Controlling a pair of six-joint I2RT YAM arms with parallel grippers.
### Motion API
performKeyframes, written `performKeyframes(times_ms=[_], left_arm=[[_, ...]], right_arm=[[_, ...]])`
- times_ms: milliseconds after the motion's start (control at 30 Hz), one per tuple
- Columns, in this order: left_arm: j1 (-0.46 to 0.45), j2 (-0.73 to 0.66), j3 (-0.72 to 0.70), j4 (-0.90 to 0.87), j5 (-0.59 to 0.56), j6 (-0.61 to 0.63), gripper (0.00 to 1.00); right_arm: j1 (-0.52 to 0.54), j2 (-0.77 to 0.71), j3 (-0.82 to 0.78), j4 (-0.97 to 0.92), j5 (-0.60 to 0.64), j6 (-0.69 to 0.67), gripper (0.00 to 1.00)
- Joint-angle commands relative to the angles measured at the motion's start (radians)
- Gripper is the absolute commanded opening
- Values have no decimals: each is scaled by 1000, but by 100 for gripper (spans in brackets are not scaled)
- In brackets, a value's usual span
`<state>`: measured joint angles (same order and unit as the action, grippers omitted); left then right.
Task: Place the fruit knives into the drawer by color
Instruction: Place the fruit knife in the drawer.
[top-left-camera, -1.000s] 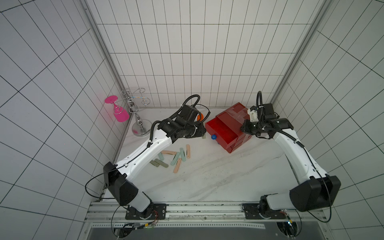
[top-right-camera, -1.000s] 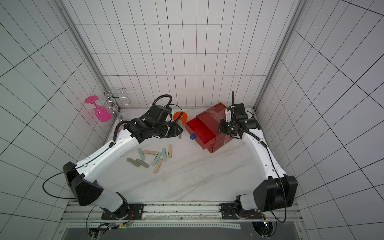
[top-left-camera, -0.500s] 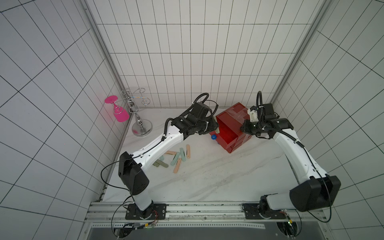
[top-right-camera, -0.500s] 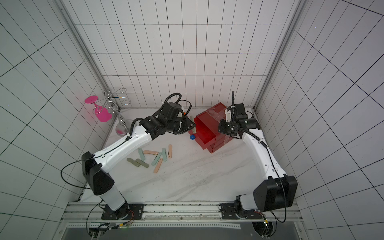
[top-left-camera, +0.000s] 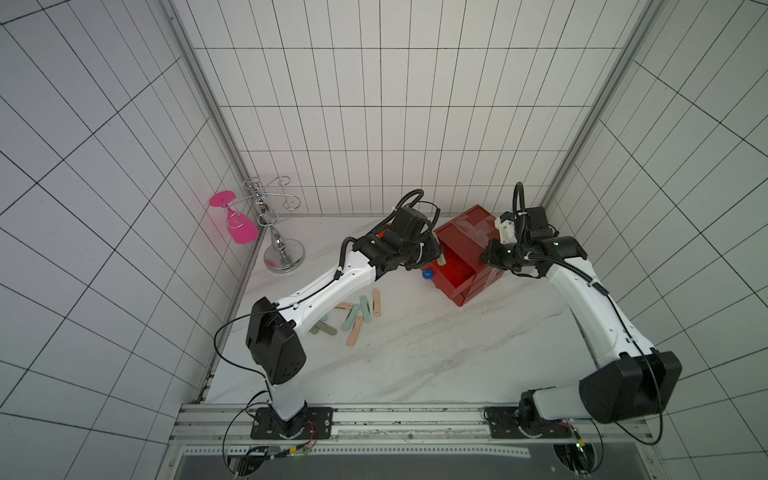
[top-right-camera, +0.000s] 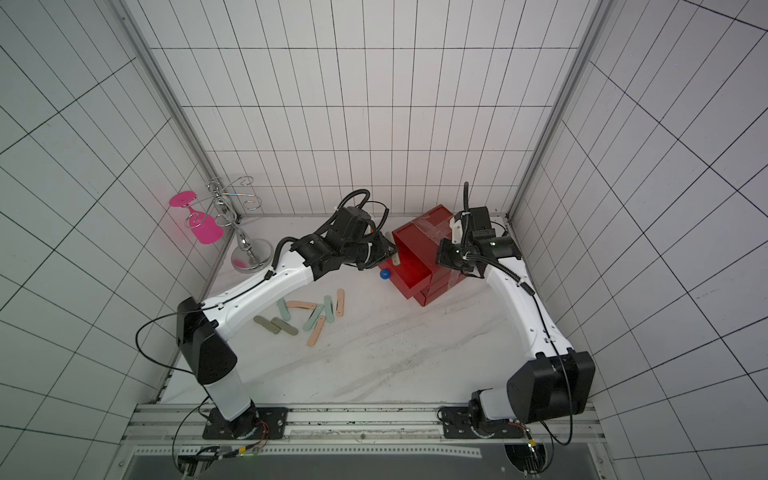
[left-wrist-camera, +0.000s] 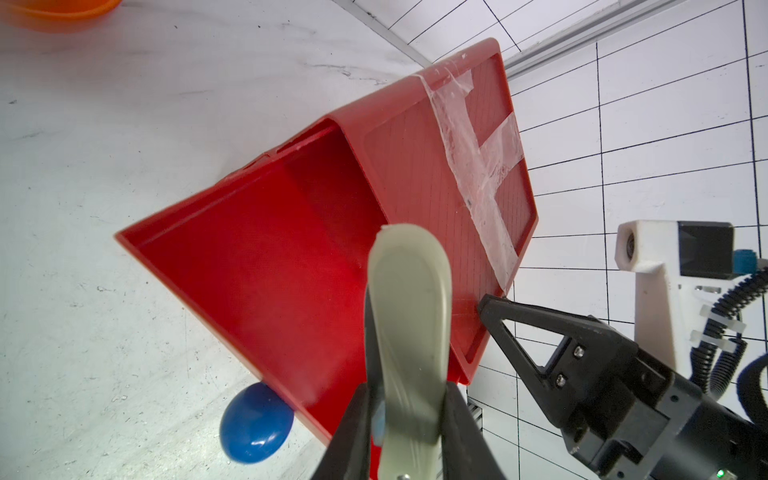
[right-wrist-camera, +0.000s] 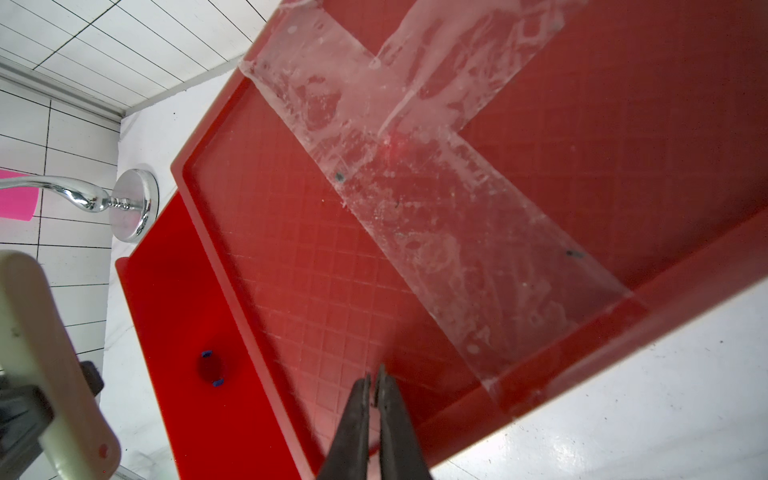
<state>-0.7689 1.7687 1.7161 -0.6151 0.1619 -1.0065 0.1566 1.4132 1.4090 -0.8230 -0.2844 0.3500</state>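
1. Nearest the rail, the loose fruit knives (top-right-camera: 309, 311) lie in a scattered cluster on the white marbled table (top-left-camera: 415, 374), left of centre and just beside the left arm. They are peach, mint and olive-grey, and several touch or cross
2. Farther back and to the right stands the red drawer chest (top-left-camera: 469, 232), set at an angle. Its top drawer (top-left-camera: 455, 272) is pulled out toward the cluster, with the blue knob (top-left-camera: 427, 274) at the front
3. The left gripper (left-wrist-camera: 409, 395) is clamped on one pale grey-green knife (left-wrist-camera: 409, 299) near one end. The knife's free end reaches over the open top drawer; whether it touches the drawer cannot be told
4. The right gripper (right-wrist-camera: 374, 380) is pressed together with nothing between its fingers, the tips set on the chest's top near one edge, just beside the clear tape (right-wrist-camera: 415, 187)
5. At the back left corner a chrome stand (top-left-camera: 274, 224) carries a pink glass (top-left-camera: 241, 228) hung upside down; an orange bowl (left-wrist-camera: 58, 12) shows only as an edge in the left wrist view
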Motion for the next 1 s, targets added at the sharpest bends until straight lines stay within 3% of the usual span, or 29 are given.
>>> performKeyframes(times_ms=[0,567,967], left_arm=[[-3,27,-18,40,-31,-21,27],[-2,61,-63,63,-59,-39,29],[-2,66,-71,63,-59,-40,39]], right_arm=[[-9,18,-50,-160,1,-13,10],[-10,23,-61,-158,1,-20,11],[-10,24,-64,-159,2,-22,11]])
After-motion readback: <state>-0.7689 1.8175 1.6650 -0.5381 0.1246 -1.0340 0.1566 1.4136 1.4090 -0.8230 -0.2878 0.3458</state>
